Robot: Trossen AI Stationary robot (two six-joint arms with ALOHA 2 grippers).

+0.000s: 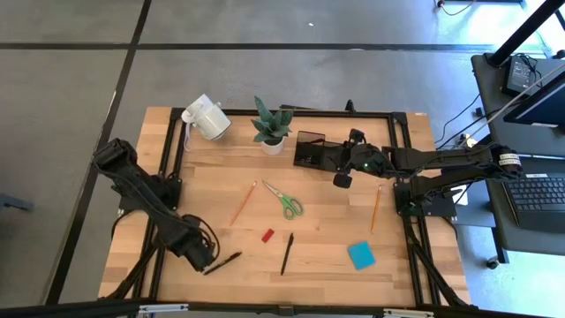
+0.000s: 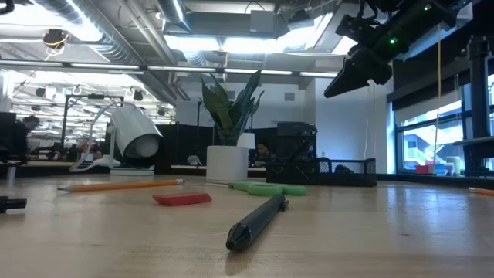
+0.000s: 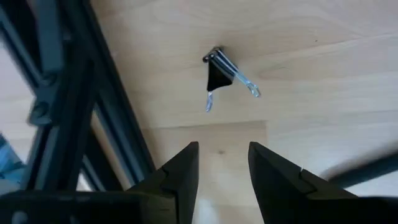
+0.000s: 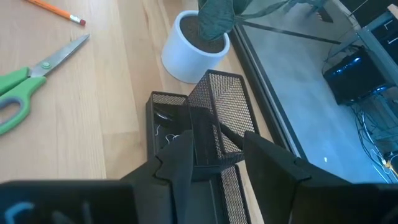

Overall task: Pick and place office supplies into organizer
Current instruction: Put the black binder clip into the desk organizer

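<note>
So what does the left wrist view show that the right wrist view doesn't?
Only the left wrist view shows a black binder clip lying on the wood beyond the left gripper, whose fingers stand open. Only the right wrist view shows the black mesh organizer, the white plant pot, the green-handled scissors and the right gripper, open above the organizer. Both show the wooden table.

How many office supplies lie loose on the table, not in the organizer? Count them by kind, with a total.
Pencils: 2
Pens: 2
Scissors: 1
Sticky-note pad: 1
Red block: 1
Binder clip: 1
Total: 8
</note>
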